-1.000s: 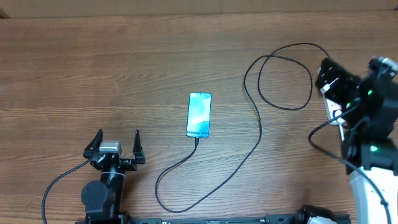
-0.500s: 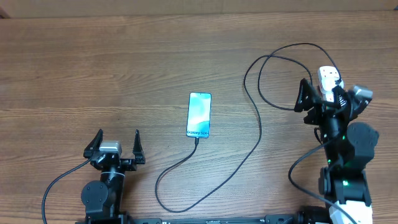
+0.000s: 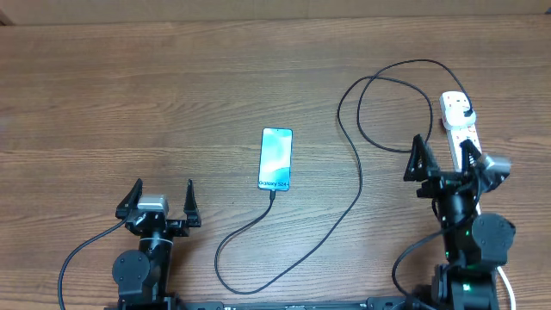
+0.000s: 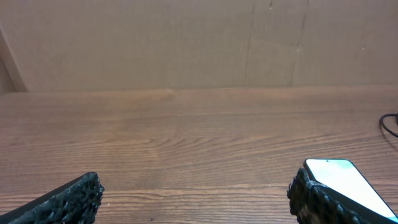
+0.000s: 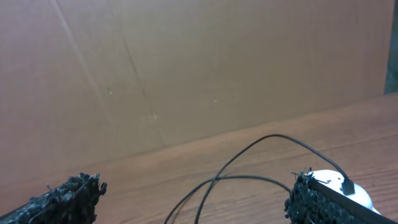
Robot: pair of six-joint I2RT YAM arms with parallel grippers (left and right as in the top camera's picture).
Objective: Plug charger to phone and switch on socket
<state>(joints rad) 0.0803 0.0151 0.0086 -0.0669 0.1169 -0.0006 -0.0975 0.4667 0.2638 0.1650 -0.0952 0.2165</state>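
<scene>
The phone (image 3: 276, 158) lies screen-up at the table's centre, its light-blue display lit. The charger (image 3: 356, 184), a thin black cable, meets the phone's near end, curls toward the front edge, then loops back to a white plug head (image 3: 463, 104) seated in the white socket (image 3: 456, 122) at the right. My right gripper (image 3: 442, 158) stands open just in front of the socket, hiding its near end and holding nothing. My left gripper (image 3: 160, 201) rests open at the front left, apart from everything. In the left wrist view the phone (image 4: 346, 182) shows beside the right finger (image 4: 311, 199).
A brown cardboard wall (image 4: 186, 43) closes off the far side of the wooden table (image 3: 129, 95). The right wrist view shows the charger's loop (image 5: 249, 163) between the open fingers (image 5: 68, 198) and the socket's white end (image 5: 333, 179).
My right arm has pulled back from over the socket toward the front edge, uncovering the socket's far end and plug. The left arm, phone and cable have not moved.
</scene>
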